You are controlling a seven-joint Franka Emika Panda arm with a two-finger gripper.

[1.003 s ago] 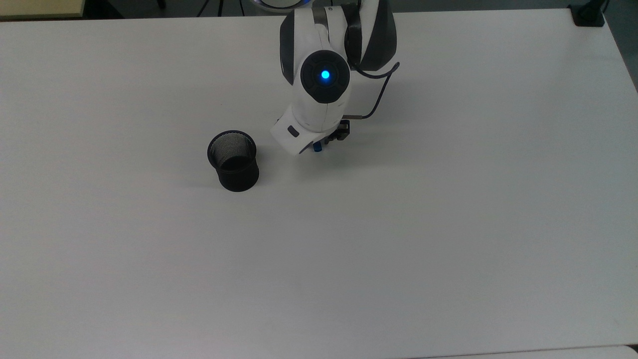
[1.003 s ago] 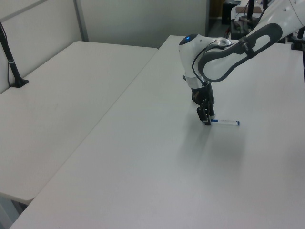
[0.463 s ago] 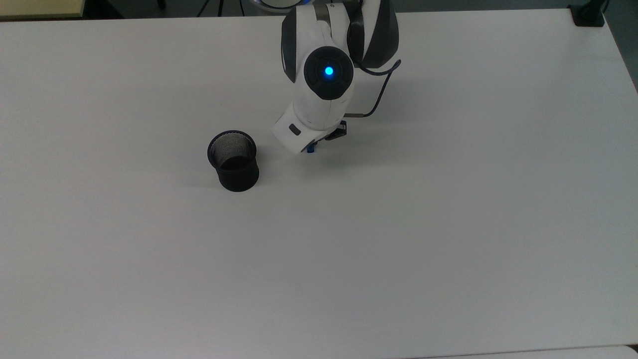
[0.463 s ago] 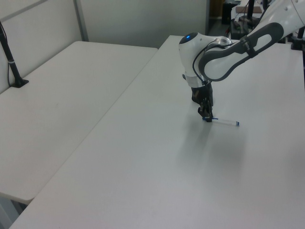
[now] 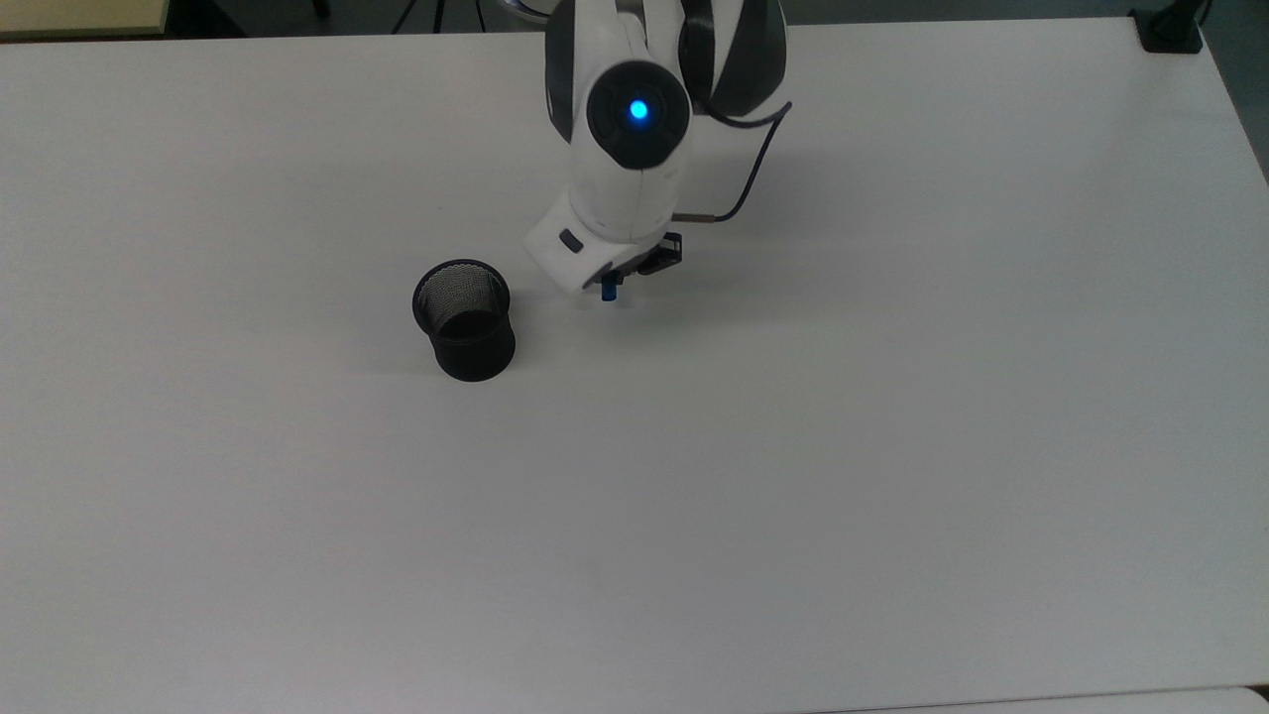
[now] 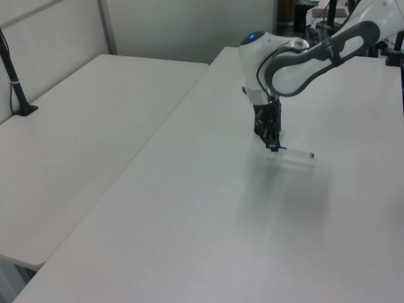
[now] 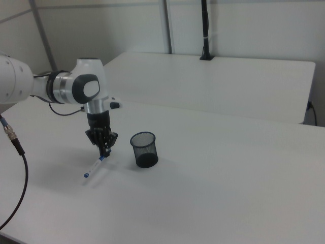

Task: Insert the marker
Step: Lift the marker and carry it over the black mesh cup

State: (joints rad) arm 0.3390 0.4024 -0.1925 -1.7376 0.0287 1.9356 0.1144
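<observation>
The marker (image 7: 94,165) is a slim white pen with blue ends. It hangs tilted from my gripper (image 7: 105,151), which is shut on its upper, capped end. Its lower tip is close to the table. In the left view the marker (image 6: 295,152) sticks out to the right of the gripper (image 6: 273,146). From above, my wrist covers most of it and the blue cap of the marker (image 5: 610,289) peeks out under the gripper (image 5: 617,281). The black mesh cup (image 5: 464,319) stands upright and open to the top view's left of my gripper, a short gap away. In the right view the cup (image 7: 144,149) is just right of the marker.
A dark cable (image 5: 749,188) loops from my wrist to the top view's right. The white table (image 5: 793,476) stretches wide around the cup. A black clamp (image 5: 1170,30) sits at its far right corner. A second table (image 7: 228,76) with a black post lies beyond.
My arm has risen and shifted slightly toward the cup. The marker, lying flat a second ago, has come up by its capped end in my shut gripper.
</observation>
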